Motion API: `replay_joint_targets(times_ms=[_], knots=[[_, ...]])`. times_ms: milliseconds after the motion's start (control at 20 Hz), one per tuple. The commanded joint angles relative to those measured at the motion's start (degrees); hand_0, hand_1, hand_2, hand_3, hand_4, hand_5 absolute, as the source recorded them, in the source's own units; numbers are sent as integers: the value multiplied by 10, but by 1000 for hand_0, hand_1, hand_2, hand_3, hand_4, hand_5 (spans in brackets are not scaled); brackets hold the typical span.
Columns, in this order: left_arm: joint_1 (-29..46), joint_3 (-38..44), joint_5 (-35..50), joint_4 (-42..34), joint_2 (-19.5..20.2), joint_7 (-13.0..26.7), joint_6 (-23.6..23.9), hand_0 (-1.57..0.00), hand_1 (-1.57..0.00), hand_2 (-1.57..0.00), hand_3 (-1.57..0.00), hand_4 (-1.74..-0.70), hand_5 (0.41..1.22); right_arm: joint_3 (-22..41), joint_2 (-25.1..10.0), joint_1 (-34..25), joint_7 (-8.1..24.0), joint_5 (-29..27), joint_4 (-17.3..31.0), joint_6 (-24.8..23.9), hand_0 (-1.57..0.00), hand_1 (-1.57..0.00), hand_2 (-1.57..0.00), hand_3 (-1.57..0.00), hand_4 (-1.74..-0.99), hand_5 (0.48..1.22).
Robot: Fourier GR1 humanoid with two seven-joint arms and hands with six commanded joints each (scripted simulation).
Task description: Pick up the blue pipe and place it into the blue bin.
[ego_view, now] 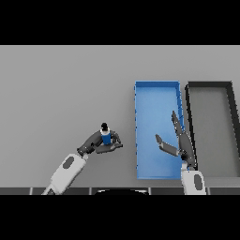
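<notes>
A small blue pipe (106,137) with a black cap stands upright on the grey table, left of the blue bin (140,98). My left hand (95,142) is at the pipe, with fingers and thumb curled round its lower part. My right hand (183,143) hovers over the bin's right wall, with straight fingers pointing away from me and the thumb spread to the left; it holds nothing.
A black bin (229,101) sits directly right of the blue bin, their long sides nearly touching. Both bins lie lengthwise away from me. Grey table surface (65,89) stretches to the left and far side.
</notes>
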Motion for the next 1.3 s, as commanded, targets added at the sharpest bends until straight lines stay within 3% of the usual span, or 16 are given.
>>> replay_joint_targets(times_ms=[0, 200, 450, 850, 1250], knots=[[2, -4, -5, 0, -4, -1, 8, -1109, -1170, -1214, -1162, -1572, 1060, 0, 0, -4, 2, 0, 6, 1, 1, 1, 1, 1, -1259, 614], [9, -22, -28, -27, 3, -28, 29, -1382, -1407, -1425, -1340, -1666, 1155, 3, 0, -9, 6, 2, 6, 3, 1, 1, 1, 1, -1252, 619], [1, -27, -17, -78, -1, -52, 30, -1509, -1517, -1523, -1426, -1710, 1199, 4, 1, -5, 9, 8, 5, -1, 1, 1, 1, 1, -1249, 629], [-40, -38, 10, -159, 3, 29, 17, -1561, -1562, -1563, -1445, -1726, 1217, 4, -3, -6, -12, 18, 11, -4, 1, 1, 1, 1, -1208, 640], [-49, -44, 8, -160, -2, 53, 17, -1569, -1569, -1570, -1443, -1730, 1219, 0, -4, 13, -11, 22, -7, -15, 1, 1, 1, 1, -1186, 629]])
